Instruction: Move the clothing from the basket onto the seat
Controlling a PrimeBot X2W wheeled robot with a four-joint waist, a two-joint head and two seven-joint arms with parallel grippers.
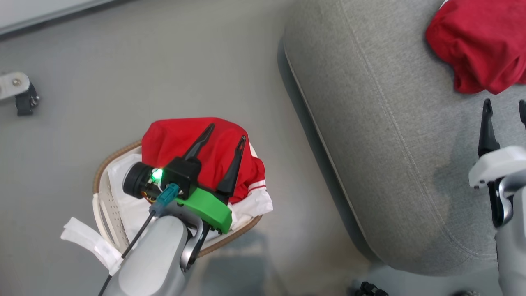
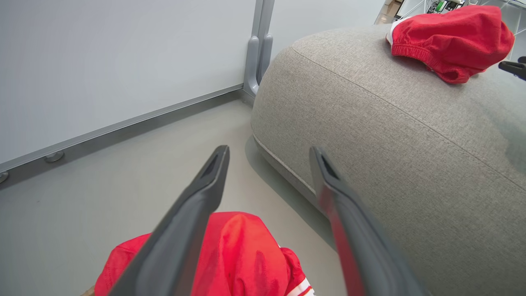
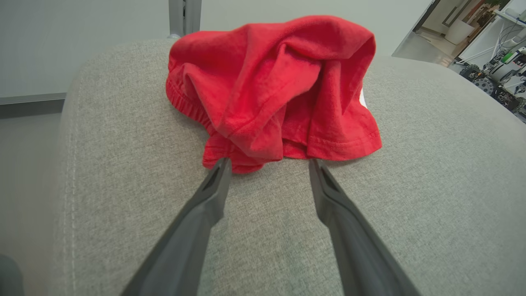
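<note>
The white basket with a brown rim stands on the floor and holds a red garment with white trim. My left gripper hovers over that garment, open, fingers apart with nothing between them; the left wrist view shows the garment just below the fingers. A second red garment lies crumpled on the grey seat. My right gripper is open just short of it, fingertips at its near hem, holding nothing.
A white wall panel with a metal post runs behind the seat. A small grey and black device sits on the floor at far left. Other equipment stands beyond the seat's far right.
</note>
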